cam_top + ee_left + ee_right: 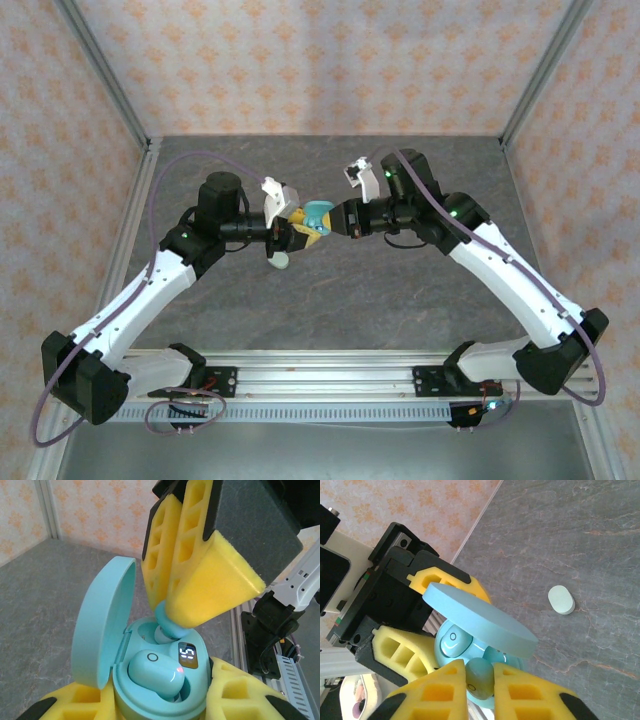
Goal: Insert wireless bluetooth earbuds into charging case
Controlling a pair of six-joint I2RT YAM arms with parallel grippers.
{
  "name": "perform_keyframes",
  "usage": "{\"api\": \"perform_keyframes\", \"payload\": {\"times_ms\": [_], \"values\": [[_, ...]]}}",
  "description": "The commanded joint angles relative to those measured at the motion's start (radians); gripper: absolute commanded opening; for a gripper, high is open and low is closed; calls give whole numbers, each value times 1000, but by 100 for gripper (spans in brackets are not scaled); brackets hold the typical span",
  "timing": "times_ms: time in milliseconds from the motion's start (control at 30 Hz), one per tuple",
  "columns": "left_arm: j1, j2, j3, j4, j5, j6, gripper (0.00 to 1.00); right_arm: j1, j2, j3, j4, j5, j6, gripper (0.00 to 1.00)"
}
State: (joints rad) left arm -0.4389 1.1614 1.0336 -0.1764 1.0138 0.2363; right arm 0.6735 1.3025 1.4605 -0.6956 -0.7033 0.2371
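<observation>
Teal earbud, pinched by right pincer, sits at open charging case's free slot; left pincer clamps the case.

The only figures I can read sit on the charging case: a small black display on its inner deck, lit with white segment digits. Through the left wrist camera they lie sideways to me. I make out a 5 and a 1, but I cannot tell which comes first. The seated earbud just beside that display carries a thin dark ring mark on its top, like a letter O, and a small red light glows near its edge. Through the right wrist camera I see a ring like it on the bud in the case. In the overhead view the display is too small to read.
</observation>
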Motion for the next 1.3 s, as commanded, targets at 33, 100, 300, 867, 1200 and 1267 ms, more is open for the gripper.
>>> {"api": "perform_keyframes", "payload": {"times_ms": [33, 100, 300, 867, 1200, 1267], "values": [[-10, -2, 40, 6, 22, 0, 27, 8, 5, 42, -25, 18, -12, 22], [-11, -2, 41, 7, 22, 0, 27, 8, 6, 47, -29, 20, -12, 26], [-11, -2, 38, 7, 22, 1, 27, 8, 9, 64, -42, 37, -3, 35], [-11, -19, 19, 35, 22, -22, 27, -5, -12, 166, -129, 225, 19, 43], [-13, -34, 19, 44, 29, -53, 28, -69, 23, 109, -4, 144, 137, 50], [-12, -36, 19, 51, 30, -61, 28, -73, 24, 99, 16, 121, 144, 51]]}}
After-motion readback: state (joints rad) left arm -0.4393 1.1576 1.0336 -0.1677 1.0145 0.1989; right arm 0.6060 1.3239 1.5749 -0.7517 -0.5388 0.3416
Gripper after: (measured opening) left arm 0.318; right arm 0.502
